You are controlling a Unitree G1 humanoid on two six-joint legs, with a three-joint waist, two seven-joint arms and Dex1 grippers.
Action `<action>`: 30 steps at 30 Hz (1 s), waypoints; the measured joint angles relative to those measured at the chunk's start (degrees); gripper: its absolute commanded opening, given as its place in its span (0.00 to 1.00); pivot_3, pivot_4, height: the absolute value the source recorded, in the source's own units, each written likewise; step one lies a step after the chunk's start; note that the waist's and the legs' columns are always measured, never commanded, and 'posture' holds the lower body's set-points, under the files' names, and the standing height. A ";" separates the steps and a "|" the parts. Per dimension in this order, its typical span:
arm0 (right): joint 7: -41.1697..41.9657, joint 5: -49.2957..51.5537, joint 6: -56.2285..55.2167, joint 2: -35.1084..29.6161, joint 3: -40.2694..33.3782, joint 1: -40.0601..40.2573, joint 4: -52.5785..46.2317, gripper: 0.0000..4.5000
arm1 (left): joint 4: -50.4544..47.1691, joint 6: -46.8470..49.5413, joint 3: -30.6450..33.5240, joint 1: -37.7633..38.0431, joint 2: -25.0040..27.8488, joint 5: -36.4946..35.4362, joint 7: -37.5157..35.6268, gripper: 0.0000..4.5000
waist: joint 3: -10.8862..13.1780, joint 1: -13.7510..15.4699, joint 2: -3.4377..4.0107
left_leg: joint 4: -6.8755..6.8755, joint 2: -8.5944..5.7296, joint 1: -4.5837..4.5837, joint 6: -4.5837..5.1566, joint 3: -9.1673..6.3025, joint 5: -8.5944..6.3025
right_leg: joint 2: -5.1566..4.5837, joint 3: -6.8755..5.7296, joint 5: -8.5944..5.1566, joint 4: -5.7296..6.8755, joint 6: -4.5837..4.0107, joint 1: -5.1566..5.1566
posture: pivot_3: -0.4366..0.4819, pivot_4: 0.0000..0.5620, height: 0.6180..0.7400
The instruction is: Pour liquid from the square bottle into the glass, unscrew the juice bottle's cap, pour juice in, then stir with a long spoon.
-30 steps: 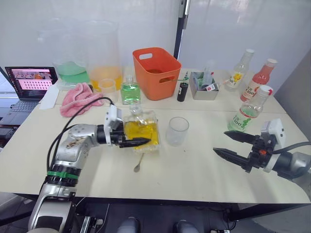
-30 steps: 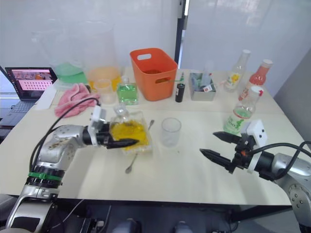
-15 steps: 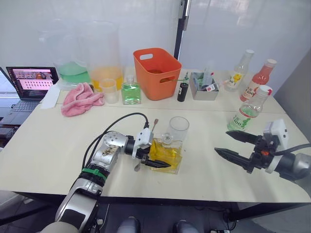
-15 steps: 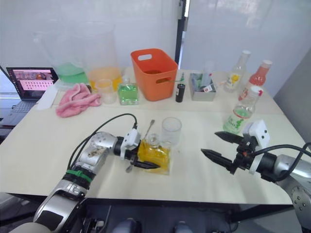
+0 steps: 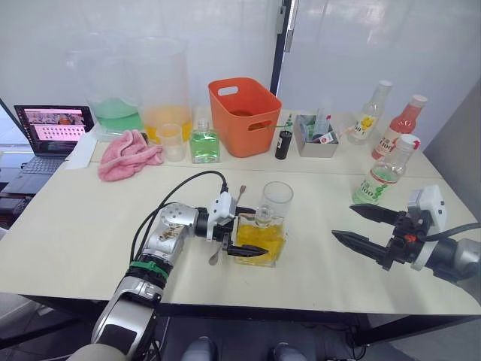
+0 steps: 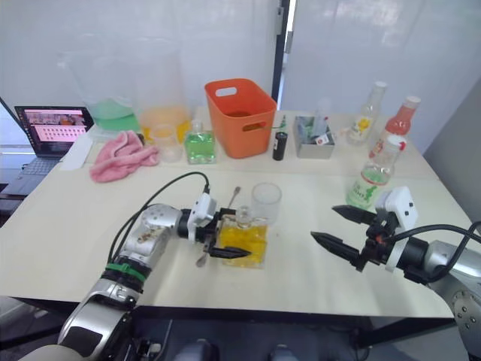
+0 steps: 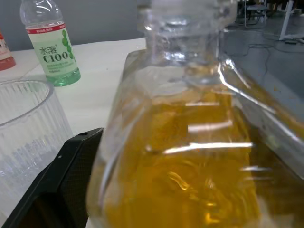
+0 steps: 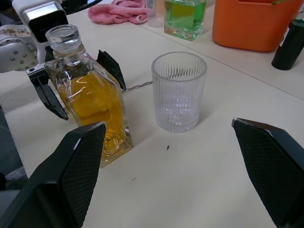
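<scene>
step one is in hand: small clear square-sided glass bottle of yellow liquid (image 5: 260,236), upright near the desk's middle, is straddled by the left gripper (image 5: 246,230); contact cannot be told. lifting and tilting over the ribbed clear glass tumbler (image 5: 276,203) is required next. right gripper (image 5: 356,226) is held spread, empty.

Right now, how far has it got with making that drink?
Early. The left claw brackets the upright square bottle, fingers apart; the glass looks empty. The juice bottle remains capped, the long spoon lies on the table, and the right claw hangs open.

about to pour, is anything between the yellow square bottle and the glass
Yes, a left claw finger. The square glass bottle of yellow liquid stands upright between the left claw fingers, right beside the clear ribbed glass, one of those fingers between them.
</scene>
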 measured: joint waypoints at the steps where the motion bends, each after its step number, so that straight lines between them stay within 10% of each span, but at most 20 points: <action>1: 0.22 0.05 0.02 -0.13 0.04 -0.12 0.00 1.00 | -1.54 1.94 0.04 -0.04 0.81 -0.49 -0.38 1.00 | 0.00 -0.03 0.00 | 0.00 0.01 0.00 0.00 -0.01 0.00 | 0.01 0.00 0.00 0.00 0.00 0.00 | 0.48 0.27 0.99; 23: 0.85 -0.03 0.02 -0.33 1.79 -2.01 0.14 1.00 | -11.93 11.32 -0.23 0.76 -1.16 -0.43 8.23 1.00 | 0.00 0.28 0.00 | 0.00 -0.03 -0.01 0.00 0.00 0.00 | 0.01 0.06 0.00 -0.04 0.00 0.02 | 0.48 0.27 0.99; 30: 0.60 0.01 0.09 -0.33 1.83 -2.31 0.01 1.00 | -12.78 11.18 -0.86 1.80 -0.44 -0.73 6.87 0.65 | 0.00 0.26 0.01 | 0.00 -0.01 0.00 0.00 0.00 0.00 | 0.01 0.07 0.00 -0.05 0.00 0.03 | 0.48 0.27 0.99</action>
